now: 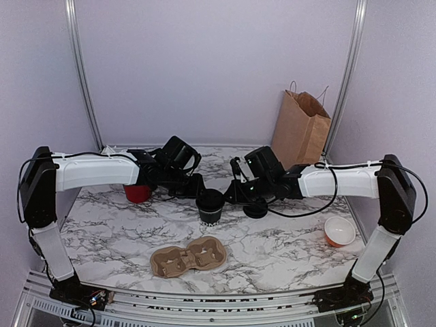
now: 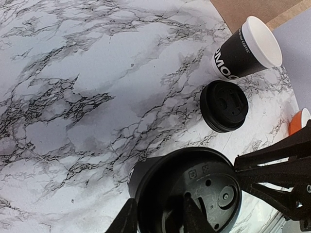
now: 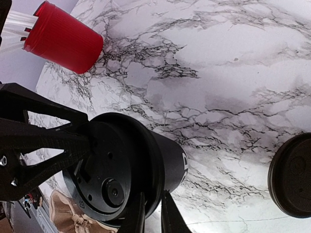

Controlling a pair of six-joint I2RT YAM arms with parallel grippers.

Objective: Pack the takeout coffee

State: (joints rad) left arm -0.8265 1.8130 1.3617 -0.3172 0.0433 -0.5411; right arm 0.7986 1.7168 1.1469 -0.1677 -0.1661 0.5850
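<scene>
At centre, left end effector [image 2: 160, 216], right end effector [image 3: 154, 214] pinch takeout coffee [image 1: 210, 206] rim; loose lid [image 1: 255, 210], red cup [image 1: 137, 193] near.

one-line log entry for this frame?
left end effector: gripping takeout coffee lid rim | right end effector: gripping opposite rim | cup carrier: empty | spare lid: beside coffee

We record one takeout coffee [image 1: 210, 211]: a small black paper cup with white print, standing upright near the centre of the marble table [image 1: 293, 242]. We find a round black plastic lid [image 3: 109, 170] on its rim.
</scene>
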